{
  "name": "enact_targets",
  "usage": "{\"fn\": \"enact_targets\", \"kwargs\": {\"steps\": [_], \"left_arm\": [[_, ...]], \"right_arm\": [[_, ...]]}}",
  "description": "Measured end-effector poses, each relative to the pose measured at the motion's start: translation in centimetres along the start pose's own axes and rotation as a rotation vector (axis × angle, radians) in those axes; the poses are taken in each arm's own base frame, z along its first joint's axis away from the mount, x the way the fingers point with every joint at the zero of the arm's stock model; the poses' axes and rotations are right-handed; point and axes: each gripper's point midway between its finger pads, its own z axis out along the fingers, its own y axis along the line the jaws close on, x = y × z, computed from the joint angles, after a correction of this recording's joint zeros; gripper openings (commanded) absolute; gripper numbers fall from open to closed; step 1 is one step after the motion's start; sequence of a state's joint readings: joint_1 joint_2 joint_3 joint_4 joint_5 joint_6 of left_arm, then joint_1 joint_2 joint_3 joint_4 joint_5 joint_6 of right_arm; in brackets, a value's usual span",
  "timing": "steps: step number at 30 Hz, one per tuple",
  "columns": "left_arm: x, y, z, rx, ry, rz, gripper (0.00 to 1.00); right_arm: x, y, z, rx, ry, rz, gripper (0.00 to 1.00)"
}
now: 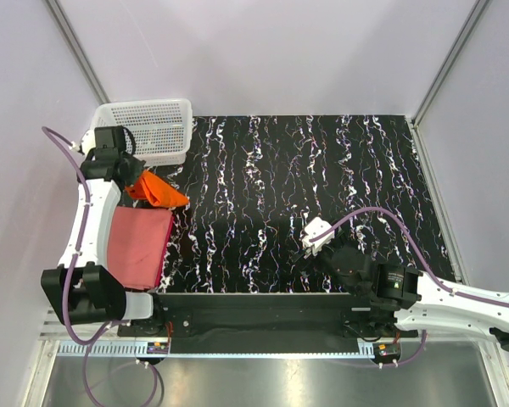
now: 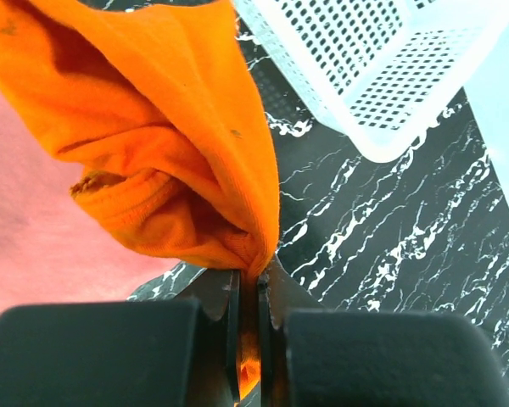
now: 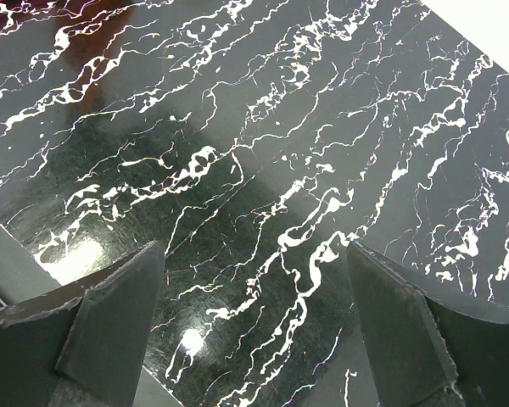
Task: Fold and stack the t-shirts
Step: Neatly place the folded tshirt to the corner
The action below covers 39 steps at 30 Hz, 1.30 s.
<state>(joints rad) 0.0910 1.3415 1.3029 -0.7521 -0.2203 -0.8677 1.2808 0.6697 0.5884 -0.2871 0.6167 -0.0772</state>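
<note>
— Whole orange shirt (image 2: pixel 153 127) from the left wrist?
— No, the top and left edges crop it; the basket (image 2: pixel 383 149) beside it too.
— Overhead?
— In front of the basket, the left arm (image 1: pixel 86 212) covers an edge of the pink-red shirt (image 1: pixel 140 246).

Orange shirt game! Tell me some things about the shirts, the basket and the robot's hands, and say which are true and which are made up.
1. The left gripper is pinching the orange shirt. True.
2. The orange shirt lies inside the white basket. False: it hangs bunched up outside the basket, right beside it.
3. The right gripper is open and holds nothing. True.
4. The pink-red shirt is scrunched into a ball in the middle of the table. False: it lies flat at the table's left side, next to the left arm.
</note>
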Motion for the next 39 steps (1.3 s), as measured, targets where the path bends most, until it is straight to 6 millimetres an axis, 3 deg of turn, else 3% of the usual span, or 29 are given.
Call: {"fn": "enact_targets", "kwargs": {"steps": [24, 39], "left_arm": [[-2.8, 3.2, -2.7, -0.031, -0.06, -0.021, 0.0], [-0.5, 6.9, -2.2, -0.1, -0.029, -0.03, 0.0]], "right_arm": [[-0.1, 0.1, 0.0, -0.008, -0.003, 0.006, 0.95], [0.0, 0.3, 0.0, -0.015, -0.002, 0.005, 0.97]]}}
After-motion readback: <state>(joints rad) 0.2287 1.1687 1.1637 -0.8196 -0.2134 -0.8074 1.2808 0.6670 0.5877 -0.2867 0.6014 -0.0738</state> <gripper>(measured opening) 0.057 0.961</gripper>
